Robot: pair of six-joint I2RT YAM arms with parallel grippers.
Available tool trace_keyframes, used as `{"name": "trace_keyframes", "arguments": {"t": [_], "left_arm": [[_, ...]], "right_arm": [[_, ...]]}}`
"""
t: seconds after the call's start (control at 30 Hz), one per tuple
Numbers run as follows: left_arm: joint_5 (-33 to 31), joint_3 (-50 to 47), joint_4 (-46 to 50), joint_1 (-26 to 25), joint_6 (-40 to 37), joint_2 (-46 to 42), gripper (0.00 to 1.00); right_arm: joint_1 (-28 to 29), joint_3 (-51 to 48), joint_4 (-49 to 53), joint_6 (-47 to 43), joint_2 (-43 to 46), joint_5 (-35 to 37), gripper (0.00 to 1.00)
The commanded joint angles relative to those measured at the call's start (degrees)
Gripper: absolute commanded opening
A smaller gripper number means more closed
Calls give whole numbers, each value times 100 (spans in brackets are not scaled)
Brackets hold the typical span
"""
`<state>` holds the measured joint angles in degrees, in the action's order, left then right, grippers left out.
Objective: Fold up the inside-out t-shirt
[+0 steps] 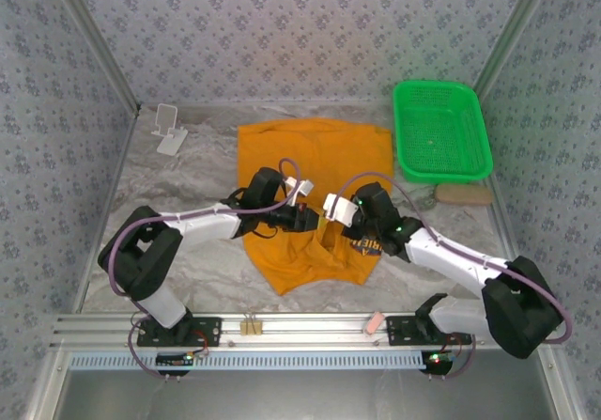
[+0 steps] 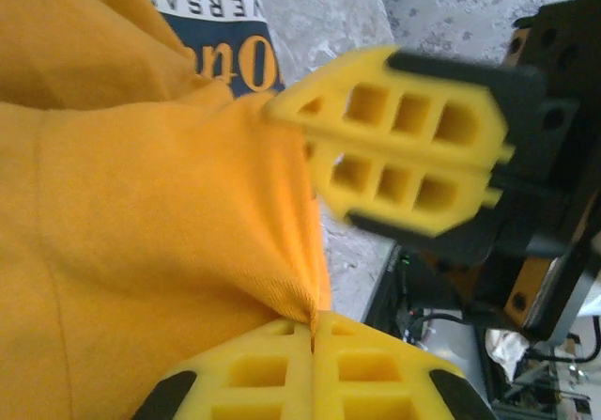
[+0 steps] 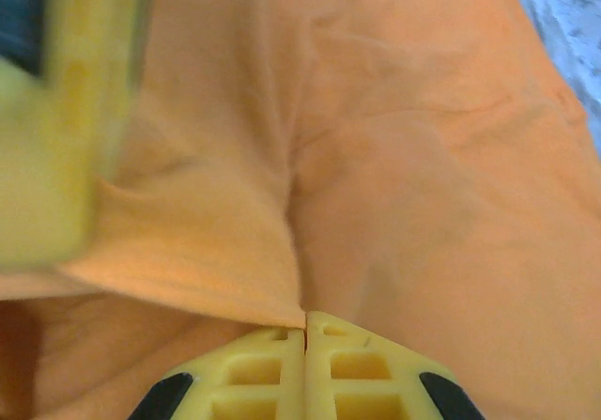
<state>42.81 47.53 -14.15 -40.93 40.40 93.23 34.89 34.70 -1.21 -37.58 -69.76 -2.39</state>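
Note:
The orange t-shirt (image 1: pixel 310 157) lies spread in the middle of the table, its near part bunched and lifted between the two arms. A dark lettered print (image 2: pixel 221 35) shows on a turned-over fold. My left gripper (image 1: pixel 313 219) (image 2: pixel 313 329) is shut on a pinched ridge of orange cloth. My right gripper (image 1: pixel 338 225) (image 3: pixel 305 331) is shut on a fabric edge close beside it. Its yellow fingers (image 2: pixel 404 157) appear pressed together in the left wrist view, touching the cloth. A blurred yellow finger (image 3: pixel 56 129) of the left gripper shows in the right wrist view.
A green basket (image 1: pixel 441 129) stands at the back right, with a tan flat object (image 1: pixel 462 194) just in front of it. A white stand (image 1: pixel 169 129) sits at the back left. The metal rail (image 1: pixel 300 326) along the near edge carries a clip (image 1: pixel 250 325) and a pink piece (image 1: pixel 373 322).

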Motion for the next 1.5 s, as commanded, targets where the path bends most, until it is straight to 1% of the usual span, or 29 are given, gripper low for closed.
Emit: {"name": "trace_keyframes", "arguments": {"t": [0.0, 0.1, 0.13, 0.17, 0.23, 0.3, 0.33, 0.37, 0.4, 0.5, 0.57, 0.63, 0.67, 0.77, 0.8, 0.83, 0.87, 0.9, 0.97, 1.0, 1.03, 1.07, 1.17, 1.2, 1.23, 1.3, 1.37, 1.4, 1.47], "left_arm": [[-578, -129, 192, 105, -244, 30, 9], [-1516, 71, 989, 84, -606, 251, 13], [-1631, 89, 1019, 82, -644, 340, 14], [-1698, 128, 1005, 73, -693, 461, 14], [-1682, 259, 1013, 73, -768, 696, 14], [-1602, 446, 1172, 56, -832, 905, 14], [-1547, 504, 1188, 26, -864, 962, 14], [-1504, 535, 1170, -16, -925, 976, 14], [-1490, 555, 1161, -45, -978, 958, 14], [-1627, 633, 1324, -86, -1174, 755, 15], [-1879, 711, 1494, -98, -1334, 583, 22], [-2080, 858, 1703, -127, -1587, 569, 33], [-2194, 985, 1885, -135, -1744, 624, 35], [-2257, 1205, 2112, -158, -2018, 889, 37], [-2254, 1224, 2082, -165, -2087, 962, 38], [-2323, 1227, 2058, -162, -2144, 1056, 37], [-2452, 1227, 2087, -168, -2193, 1140, 37], [-2584, 1225, 2135, -170, -2245, 1197, 35], [-2865, 1162, 2271, -166, -2364, 1280, 27], [-2971, 1090, 2278, -164, -2394, 1292, 22], [-3116, 990, 2253, -161, -2397, 1290, 17], [-3227, 884, 2198, -142, -2386, 1294, 12], [-3414, 678, 2118, -102, -2473, 1311, 6], [-3505, 632, 2123, -103, -2489, 1324, 5], [-3565, 582, 2104, -104, -2502, 1342, 4], [-3604, 508, 2021, -106, -2511, 1379, 4], [-3608, 478, 2008, -108, -2529, 1408, 4], [-3606, 482, 2022, -104, -2529, 1408, 4], [-3543, 456, 2014, -103, -2546, 1355, 4]], "right_arm": [[-543, -119, -158, 557, 219, 250, 0], [-1023, -288, -29, 1063, 461, -286, 0], [-1090, -361, -43, 1148, 509, -434, 6], [-1149, -434, -38, 1200, 562, -602, 11], [-1204, -549, -29, 1278, 628, -656, 14], [-1248, -585, 63, 1356, 669, -538, 14], [-1278, -589, 136, 1323, 696, -515, 17], [-1279, -589, 224, 1278, 745, -499, 24], [-1287, -588, 264, 1283, 782, -418, 28], [-1285, -545, 472, 1264, 822, -46, 31], [-1292, -458, 678, 1236, 790, -51, 33], [-1307, -408, 719, 1220, 693, -239, 41], [-1315, -335, 734, 1164, 565, -333, 44], [-1318, -19, 827, 873, 25, -452, 43], [-1326, 41, 818, 799, -132, -417, 42], [-1344, 75, 759, 730, -291, -318, 36], [-1373, 42, 590, 736, -400, -136, 28], [-1407, -3, 435, 771, -444, -50, 22], [-1535, -115, 104, 1036, -353, -171, 6], [-1604, -173, -68, 1203, -249, -246, 1], [-1748, -264, -275, 1516, -108, -334, 0], [-1940, -360, -475, 1896, 31, -433, 0], [-2549, -596, -891, 2759, 281, -934, 0], [-2631, -596, -840, 2877, 285, -865, 1], [-2714, -570, -739, 2994, 266, -836, 6], [-2904, -521, -564, 3042, 235, -1186, 7], [-2965, -549, -504, 3086, 243, -1230, 8], [-2979, -552, -491, 3103, 251, -1230, 11], [-3006, -501, -351, 3223, 304, -1013, 34]]}}
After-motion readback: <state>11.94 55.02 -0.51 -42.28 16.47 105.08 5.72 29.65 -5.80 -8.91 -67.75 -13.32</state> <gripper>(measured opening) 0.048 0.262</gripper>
